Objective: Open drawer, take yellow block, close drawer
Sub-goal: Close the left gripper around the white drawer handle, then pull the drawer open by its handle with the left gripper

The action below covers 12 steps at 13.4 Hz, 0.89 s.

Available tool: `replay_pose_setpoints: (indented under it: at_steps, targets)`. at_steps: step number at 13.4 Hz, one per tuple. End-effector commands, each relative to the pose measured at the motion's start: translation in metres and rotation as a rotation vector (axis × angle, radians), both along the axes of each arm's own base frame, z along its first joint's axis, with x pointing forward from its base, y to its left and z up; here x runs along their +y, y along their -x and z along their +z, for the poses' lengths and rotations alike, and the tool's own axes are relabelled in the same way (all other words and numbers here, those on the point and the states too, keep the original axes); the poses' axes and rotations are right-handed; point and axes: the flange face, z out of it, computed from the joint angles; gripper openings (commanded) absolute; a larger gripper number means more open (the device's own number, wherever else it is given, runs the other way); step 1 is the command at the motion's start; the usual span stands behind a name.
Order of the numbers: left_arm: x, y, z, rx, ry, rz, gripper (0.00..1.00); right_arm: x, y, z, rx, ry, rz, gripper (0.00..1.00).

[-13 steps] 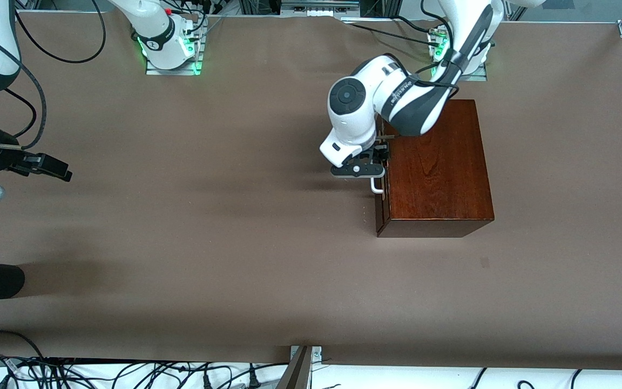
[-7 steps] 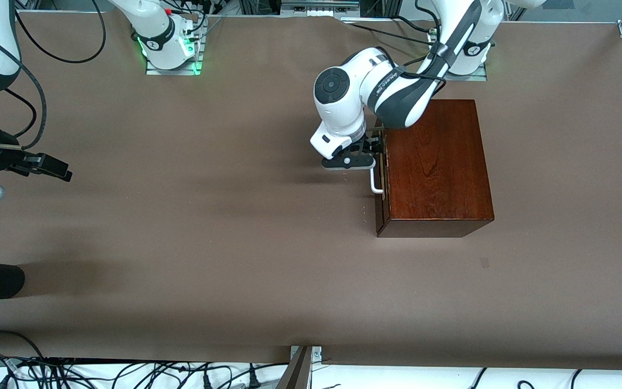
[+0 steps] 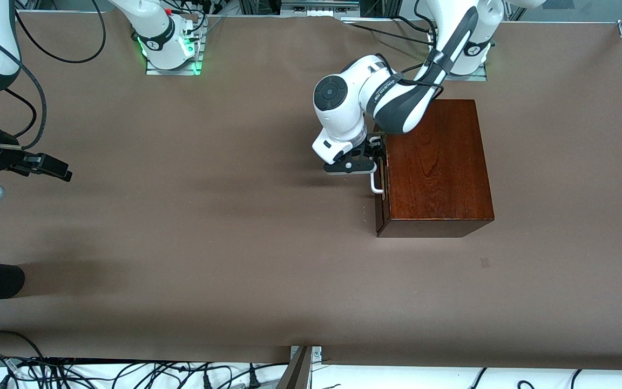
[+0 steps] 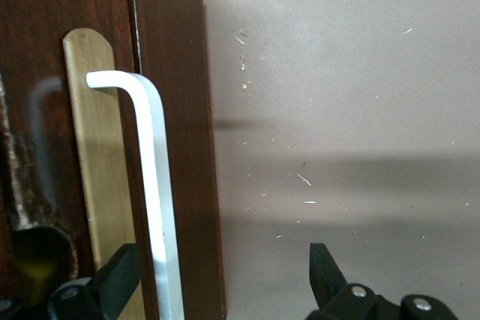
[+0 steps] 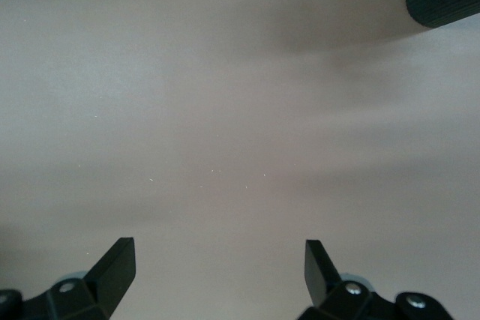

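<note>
The box [image 3: 438, 167] looks like glossy, reddish-brown wood with visible grain and a lacquered sheen. The drawer [image 4: 82, 185] front is the same dark wood, smooth, though its finish appears worn and flaked beside the keyhole. On it sits a pale wooden strip [image 4: 97, 185] — light brown, faintly grained. The handle [image 4: 154, 185] is a smooth white loop, glossy enough to mirror in the wood. The table [image 3: 208, 243] is covered in a matt brown sheet, paper-like, speckled with pale dust. The arms' shells [image 3: 343, 108] are glossy white plastic — the fingers [image 5: 112, 264] matt black.
</note>
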Motion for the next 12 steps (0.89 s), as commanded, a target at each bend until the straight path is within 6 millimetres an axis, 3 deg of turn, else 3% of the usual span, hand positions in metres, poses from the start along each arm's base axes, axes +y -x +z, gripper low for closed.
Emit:
replay_pose_setpoints:
  at_steps: [1,8,12]
  targets:
    - [-0.006,-0.003,-0.005,-0.031,0.005,0.003,1.00,0.001,0.000,0.000,0.003,-0.020,0.011,1.00]
    - [-0.015,0.004,-0.015,-0.027,0.010,0.021,1.00,0.002,0.000,0.000,0.003,-0.020,0.013,1.00]
    - [-0.051,0.019,-0.016,-0.050,0.027,0.018,1.00,0.002,0.000,0.000,0.003,-0.020,0.013,1.00]
